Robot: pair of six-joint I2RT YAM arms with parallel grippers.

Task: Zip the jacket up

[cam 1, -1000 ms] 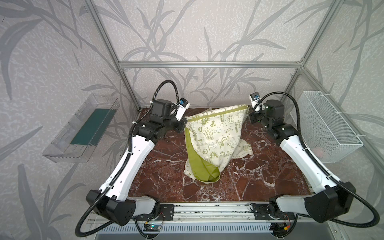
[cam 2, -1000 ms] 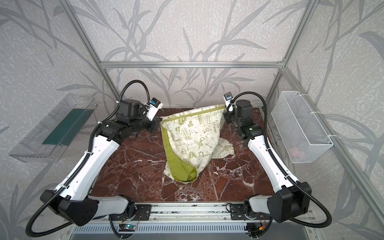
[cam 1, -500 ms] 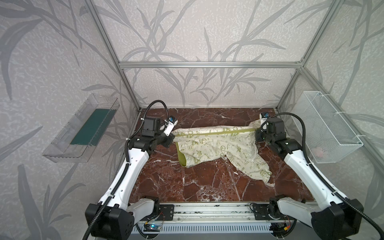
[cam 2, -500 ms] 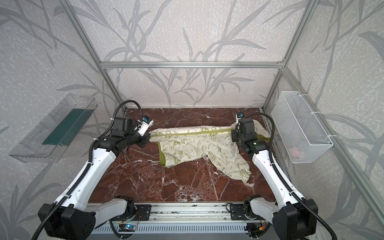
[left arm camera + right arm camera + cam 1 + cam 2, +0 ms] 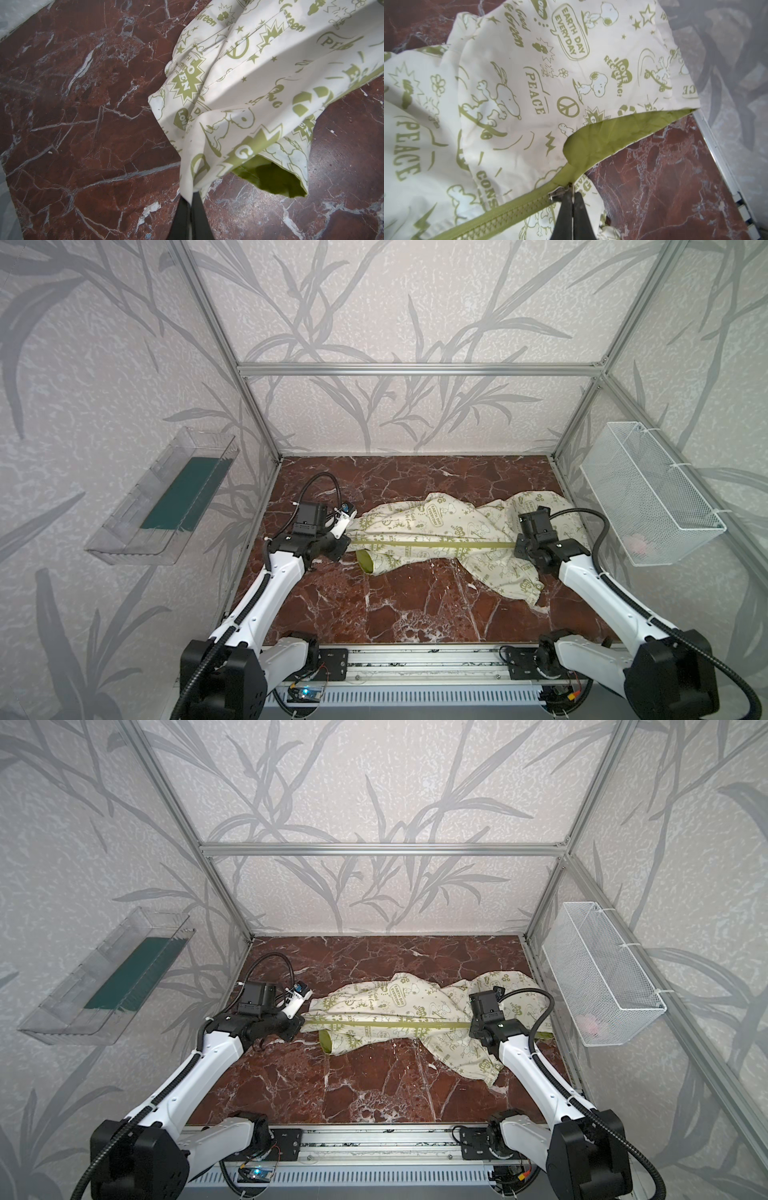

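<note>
Soft cream-white, olive-printed fabric jacket stretched 9-to-3 o'clock on red marble table. Left gripper clamps its 9 o'clock end, right gripper pinches metal zipper pull. Limp, light: hold taut.

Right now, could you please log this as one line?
jacket: on table, zipper stretched straight | left gripper: shut on jacket | right gripper: shut on zipper pull

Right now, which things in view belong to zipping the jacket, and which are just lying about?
In the job: jacket; its olive zipper; zipper pull, pinched by the right gripper; left gripper, shut on the jacket's end.
Lying about: clear tray on the left wall; white wire basket on the right wall.
</note>
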